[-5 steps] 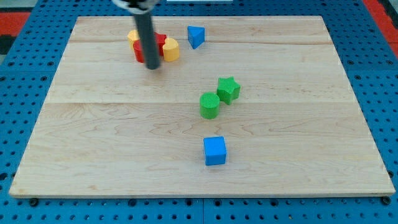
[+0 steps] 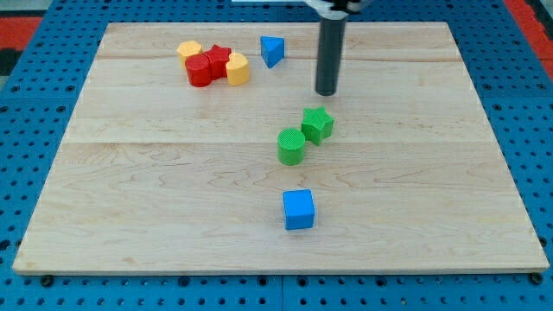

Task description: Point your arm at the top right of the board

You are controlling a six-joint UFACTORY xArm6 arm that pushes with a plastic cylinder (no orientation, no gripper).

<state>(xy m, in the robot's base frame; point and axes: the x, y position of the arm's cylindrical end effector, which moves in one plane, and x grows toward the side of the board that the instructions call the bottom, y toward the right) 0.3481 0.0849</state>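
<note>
My tip (image 2: pixel 326 92) rests on the wooden board (image 2: pixel 432 155), right of centre in the upper half. It stands just above the green star (image 2: pixel 317 124) and to the lower right of the blue triangular block (image 2: pixel 272 50). The board's top right corner (image 2: pixel 441 30) lies further up and to the right of the tip, with bare wood between them.
A green cylinder (image 2: pixel 291 146) sits next to the green star. A blue cube (image 2: pixel 299 209) lies lower down. A cluster at the upper left holds a yellow hexagon (image 2: pixel 189 50), a red cylinder (image 2: pixel 200 71), a red star (image 2: pixel 219 59) and a yellow block (image 2: pixel 237 68).
My tip has moved to the right, from beside the red and yellow cluster to a spot above the green star. No block has moved.
</note>
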